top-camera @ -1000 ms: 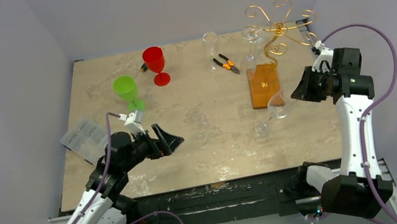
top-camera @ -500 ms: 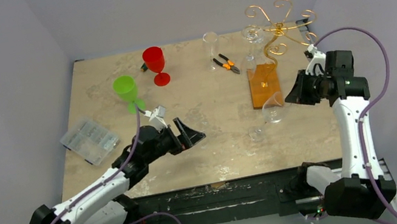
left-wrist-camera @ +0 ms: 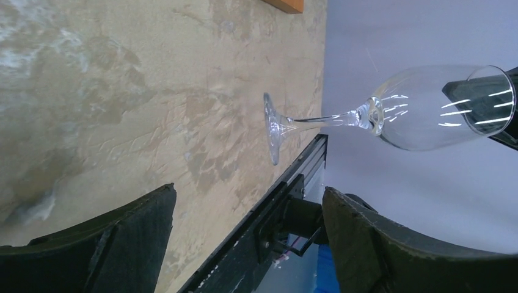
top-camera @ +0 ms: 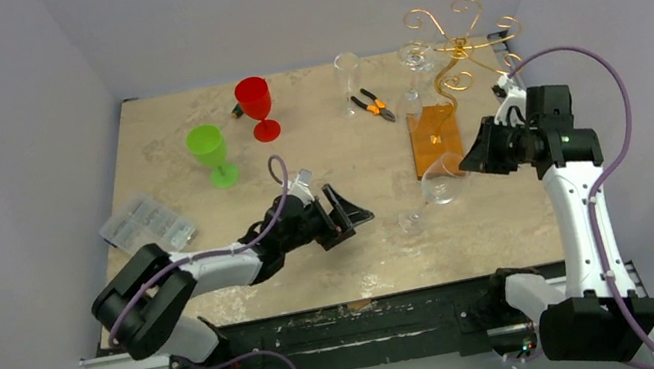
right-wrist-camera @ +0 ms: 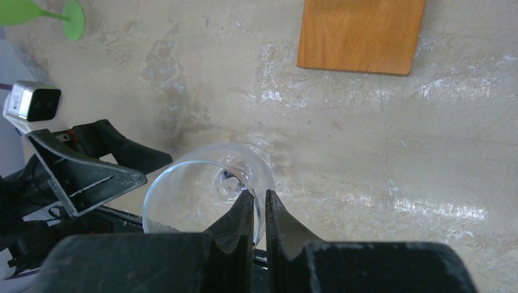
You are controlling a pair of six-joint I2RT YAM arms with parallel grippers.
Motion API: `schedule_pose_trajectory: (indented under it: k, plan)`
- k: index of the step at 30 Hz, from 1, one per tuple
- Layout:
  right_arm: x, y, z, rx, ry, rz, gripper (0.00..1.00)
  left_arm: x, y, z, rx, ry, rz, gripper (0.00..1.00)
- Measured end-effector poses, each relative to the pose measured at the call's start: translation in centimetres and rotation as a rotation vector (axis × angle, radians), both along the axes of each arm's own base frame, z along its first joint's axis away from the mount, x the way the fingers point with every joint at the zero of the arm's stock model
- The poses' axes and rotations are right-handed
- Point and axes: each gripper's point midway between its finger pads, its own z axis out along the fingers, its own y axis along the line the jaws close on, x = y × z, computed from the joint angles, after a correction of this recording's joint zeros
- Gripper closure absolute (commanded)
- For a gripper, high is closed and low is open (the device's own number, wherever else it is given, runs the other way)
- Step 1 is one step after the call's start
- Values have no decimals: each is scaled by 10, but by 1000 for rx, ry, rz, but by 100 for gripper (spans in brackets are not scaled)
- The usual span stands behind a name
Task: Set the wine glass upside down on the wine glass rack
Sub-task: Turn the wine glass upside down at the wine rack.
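Observation:
My right gripper (top-camera: 473, 159) is shut on the rim of a clear wine glass (top-camera: 435, 188) and holds it tilted above the table, foot (top-camera: 410, 221) toward the left. In the right wrist view the fingers (right-wrist-camera: 243, 215) pinch the glass wall (right-wrist-camera: 201, 189). My left gripper (top-camera: 356, 217) is open and empty, a short way left of the foot. In the left wrist view the glass (left-wrist-camera: 421, 107) lies sideways ahead of the jaws, foot (left-wrist-camera: 272, 128) nearest. The gold wire rack (top-camera: 456, 45) on its orange-brown base (top-camera: 435, 140) stands at the back right.
A red goblet (top-camera: 255, 106), a green goblet (top-camera: 210, 152), a clear tumbler (top-camera: 347, 74), orange-handled pliers (top-camera: 374, 104) and another clear glass (top-camera: 413, 61) by the rack stand on the far half. A clear plastic parts box (top-camera: 146, 228) lies at the left edge.
My left arm has reached right across the table toward the glass foot, jaws open. My right gripper has carried the glass a little left, still shut on its rim.

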Motion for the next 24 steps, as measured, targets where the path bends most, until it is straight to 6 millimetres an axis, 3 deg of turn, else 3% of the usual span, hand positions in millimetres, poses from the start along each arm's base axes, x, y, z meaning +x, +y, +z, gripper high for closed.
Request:
schedule_pose_trajectory:
  k: [9, 24]
  plan:
    - [0, 5, -1, 31, -2, 7, 99, 2, -46, -20, -115, 128, -22, 27]
    - [1, 13, 2, 74, -13, 21, 99, 1, -82, -18, -228, 195, -51, 54]
